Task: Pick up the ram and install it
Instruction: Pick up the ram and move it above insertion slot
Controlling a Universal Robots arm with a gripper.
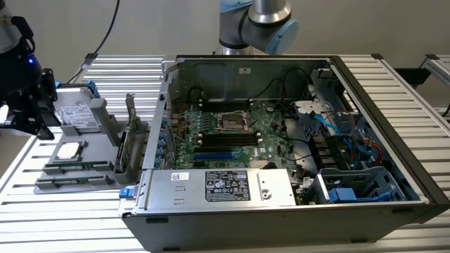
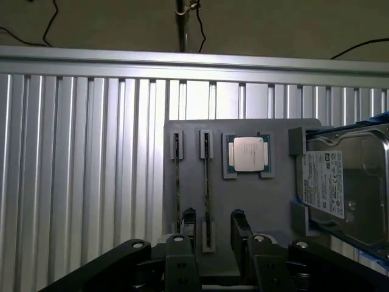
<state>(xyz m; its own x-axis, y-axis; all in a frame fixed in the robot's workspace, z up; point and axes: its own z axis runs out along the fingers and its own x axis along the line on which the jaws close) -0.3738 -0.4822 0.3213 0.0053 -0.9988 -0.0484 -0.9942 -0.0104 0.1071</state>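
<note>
The tray [image 1: 88,145] lies on the table [image 1: 56,211], at the exterior view's left of the computer case [image 1: 281,232]. On it the hard drive [image 1: 74,113] sits far, the processor [image 1: 68,151] midway and the ram sticks [image 2: 206,176] near.

Two views, one shared holder

The open computer case [image 1: 281,226] on the slatted table [image 1: 70,221] is taken obliquely from above, at some distance. The grey parts holder [image 2: 273,201], at the exterior view's left, is seen closely from overhead past the gripper [image 2: 214,214].

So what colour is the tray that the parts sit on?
The tray is plain grey, best seen in the wrist view.
</note>
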